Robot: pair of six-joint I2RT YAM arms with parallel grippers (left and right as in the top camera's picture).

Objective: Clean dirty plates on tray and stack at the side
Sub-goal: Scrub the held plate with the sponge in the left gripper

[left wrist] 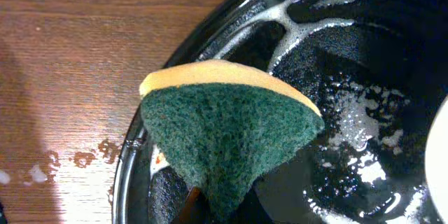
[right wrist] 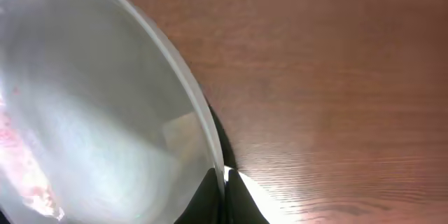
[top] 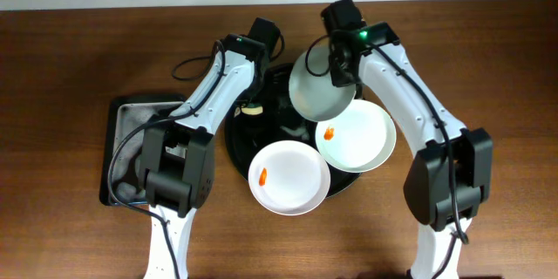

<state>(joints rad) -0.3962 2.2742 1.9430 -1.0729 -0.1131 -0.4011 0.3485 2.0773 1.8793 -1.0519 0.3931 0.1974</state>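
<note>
The black round tray lies mid-table. Two white plates with orange smears rest on it: one at the front, one at the right. My right gripper is shut on the rim of a white plate and holds it tilted above the tray's back; in the right wrist view this plate fills the left, my fingers pinching its edge. My left gripper is shut on a yellow-and-green sponge over the tray's wet left rim.
A rectangular black basin stands left of the tray under the left arm. Water drops lie on the wood beside the tray. Bare wooden table extends right and behind.
</note>
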